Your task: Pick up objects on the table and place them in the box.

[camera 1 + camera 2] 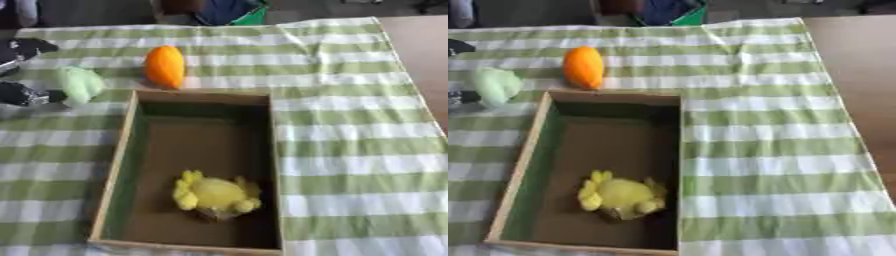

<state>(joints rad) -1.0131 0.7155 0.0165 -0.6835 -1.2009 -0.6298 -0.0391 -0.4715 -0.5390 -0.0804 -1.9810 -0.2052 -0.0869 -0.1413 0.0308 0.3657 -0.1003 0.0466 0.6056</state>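
Observation:
An open cardboard box (115,150) stands on the green-and-white checked cloth. A yellow plush thing (215,194) lies inside it near the front. Just behind the box's far edge stands an orange, egg-shaped object (164,66). Left of the box's far corner a pale green soft object (80,84) rests on the cloth. My left hand (21,94) comes in from the left edge. One black finger touches the green object's lower left side, while the other fingers (26,49) are spread above and apart from it. My right hand is out of sight.
The cloth (350,125) stretches wide to the right of the box. Bare brown tabletop (424,50) shows at the far right. Dark and green items (236,12) sit beyond the table's far edge.

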